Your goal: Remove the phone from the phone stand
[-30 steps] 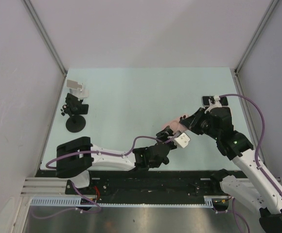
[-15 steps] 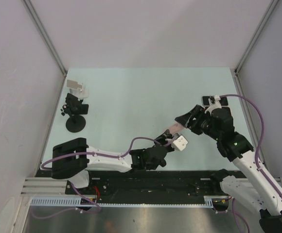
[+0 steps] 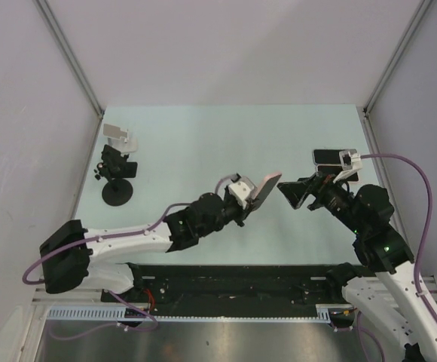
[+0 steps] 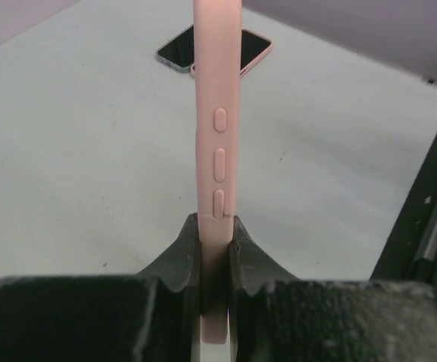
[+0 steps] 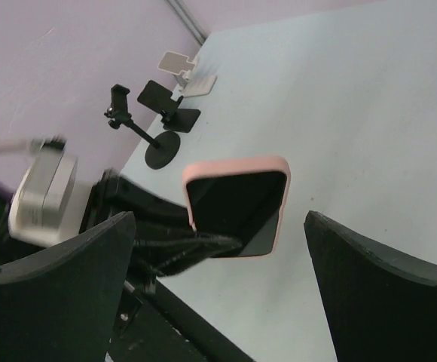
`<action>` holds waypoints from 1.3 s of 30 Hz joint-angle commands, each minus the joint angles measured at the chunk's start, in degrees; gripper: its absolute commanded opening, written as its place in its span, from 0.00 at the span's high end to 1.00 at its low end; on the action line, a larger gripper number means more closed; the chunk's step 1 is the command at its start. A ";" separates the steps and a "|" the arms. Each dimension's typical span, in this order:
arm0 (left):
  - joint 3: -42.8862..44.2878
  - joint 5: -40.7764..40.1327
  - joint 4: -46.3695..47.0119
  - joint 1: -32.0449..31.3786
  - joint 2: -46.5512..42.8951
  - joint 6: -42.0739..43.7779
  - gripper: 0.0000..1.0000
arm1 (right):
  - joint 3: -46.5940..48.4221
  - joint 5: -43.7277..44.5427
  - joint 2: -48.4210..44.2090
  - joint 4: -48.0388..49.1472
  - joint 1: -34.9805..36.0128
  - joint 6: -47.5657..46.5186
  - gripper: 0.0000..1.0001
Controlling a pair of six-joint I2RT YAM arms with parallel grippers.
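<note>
The phone (image 3: 267, 188), in a pink case, is held off the table at mid-table, with my left gripper (image 3: 252, 197) shut on its lower end. The left wrist view shows the phone's edge (image 4: 217, 113) standing upright with both fingers pressed against it. My right gripper (image 3: 288, 192) is open just right of the phone and does not touch it. In the right wrist view the phone's dark screen (image 5: 237, 204) faces the camera between the wide-apart fingers (image 5: 384, 294). The black phone stand (image 3: 117, 179) stands empty at the far left.
A small white stand (image 3: 119, 136) sits behind the black one, near the left wall. Two more phones lie flat at the table's right side, also seen in the left wrist view (image 4: 179, 51). Walls enclose the table on three sides.
My left gripper closed on the phone and carried it up and to the left. My right gripper opened, let go of the phone and moved up.
</note>
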 commanded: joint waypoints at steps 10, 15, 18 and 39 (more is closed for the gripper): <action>-1.06 41.15 1.81 14.88 -13.04 -23.87 1.00 | -2.55 -18.25 0.49 9.20 -0.23 -11.21 0.14; -0.44 45.83 2.33 15.93 -15.60 -25.46 0.99 | -4.75 -25.19 2.94 15.80 -0.23 -8.57 0.24; 0.09 46.97 2.77 16.02 -16.48 -26.42 1.00 | -5.19 -28.54 4.35 17.30 -0.05 -7.34 0.30; -3.60 41.62 3.74 20.15 -19.91 -28.98 0.46 | -6.43 -31.80 4.71 23.80 1.01 -2.42 1.00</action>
